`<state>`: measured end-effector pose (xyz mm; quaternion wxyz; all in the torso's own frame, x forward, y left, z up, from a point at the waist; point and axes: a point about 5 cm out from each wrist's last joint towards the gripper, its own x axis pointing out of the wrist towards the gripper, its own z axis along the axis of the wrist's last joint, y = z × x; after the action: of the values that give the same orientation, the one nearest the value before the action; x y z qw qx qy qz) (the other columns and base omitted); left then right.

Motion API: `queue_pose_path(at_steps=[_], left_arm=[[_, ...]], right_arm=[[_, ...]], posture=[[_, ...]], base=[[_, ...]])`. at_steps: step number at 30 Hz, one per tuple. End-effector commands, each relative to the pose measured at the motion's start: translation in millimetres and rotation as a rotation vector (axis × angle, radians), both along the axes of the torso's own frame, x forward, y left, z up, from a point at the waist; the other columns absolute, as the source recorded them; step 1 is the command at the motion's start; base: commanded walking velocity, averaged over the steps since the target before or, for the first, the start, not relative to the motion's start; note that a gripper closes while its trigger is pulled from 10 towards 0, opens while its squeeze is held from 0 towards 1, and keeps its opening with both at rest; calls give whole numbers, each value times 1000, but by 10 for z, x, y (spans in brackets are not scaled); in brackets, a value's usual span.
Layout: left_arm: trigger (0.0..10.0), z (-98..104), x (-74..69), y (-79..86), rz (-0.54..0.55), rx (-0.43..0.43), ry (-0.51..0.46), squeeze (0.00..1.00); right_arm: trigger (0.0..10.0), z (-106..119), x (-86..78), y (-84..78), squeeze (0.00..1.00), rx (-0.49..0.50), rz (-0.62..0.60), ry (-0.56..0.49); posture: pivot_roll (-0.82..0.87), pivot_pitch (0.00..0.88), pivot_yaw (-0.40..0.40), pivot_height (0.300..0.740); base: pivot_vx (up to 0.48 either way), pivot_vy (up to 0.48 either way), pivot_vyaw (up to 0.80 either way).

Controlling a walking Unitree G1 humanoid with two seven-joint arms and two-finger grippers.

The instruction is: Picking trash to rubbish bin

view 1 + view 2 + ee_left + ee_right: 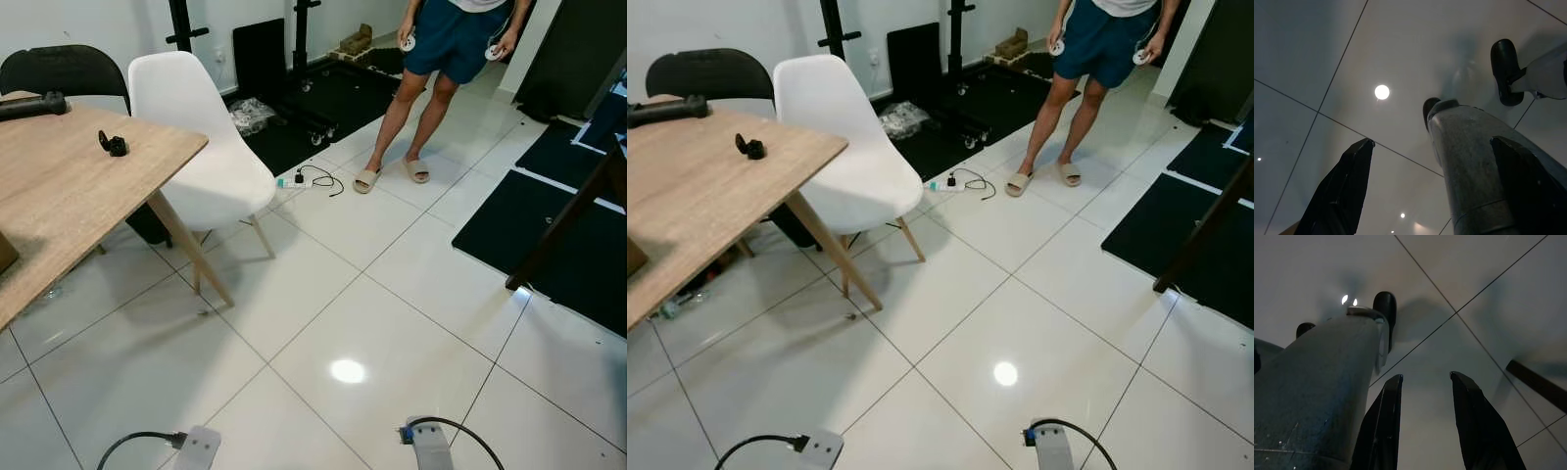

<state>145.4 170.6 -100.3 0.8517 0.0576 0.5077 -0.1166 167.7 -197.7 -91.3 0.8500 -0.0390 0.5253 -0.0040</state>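
Both arms hang down at the bottom of the eye views, the left arm (199, 448) and the right arm (428, 446) over bare white tiles. In the left wrist view my left gripper (1431, 141) is open, its black fingers (1342, 191) wide apart above the floor beside my own leg. The right gripper (1426, 376) is also open, with nothing between its fingers (1381, 426). A crumpled clear plastic bag (252, 115) lies far off on the floor behind the white chair, by the black mat. A small item (671, 306) lies under the table; I cannot tell what it is.
A wooden table (59, 186) stands at the left with a white chair (201, 147) and a black chair (64, 69). A person (446, 39) stands at the back holding controllers. A power strip with cable (304, 180) lies on the tiles. Black mats (549, 235) lie at the right.
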Motion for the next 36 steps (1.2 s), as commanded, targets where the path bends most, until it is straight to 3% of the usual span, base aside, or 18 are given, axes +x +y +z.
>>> queue_pose_path(at_steps=[1, 36], left_arm=[[10000, -45, -108, -35, 16, -8, 44, 0], [10000, -44, -90, -90, 38, -30, 43, 0]], right_arm=[[10000, -3, -19, -35, 0, -12, 9, 12], [10000, 12, -4, -89, 0, -29, 5, 11]], posture=[[103, 73, -49, 740], [81, 79, -56, 740]], base=[[0, 0, 0], [0, 0, 0]])
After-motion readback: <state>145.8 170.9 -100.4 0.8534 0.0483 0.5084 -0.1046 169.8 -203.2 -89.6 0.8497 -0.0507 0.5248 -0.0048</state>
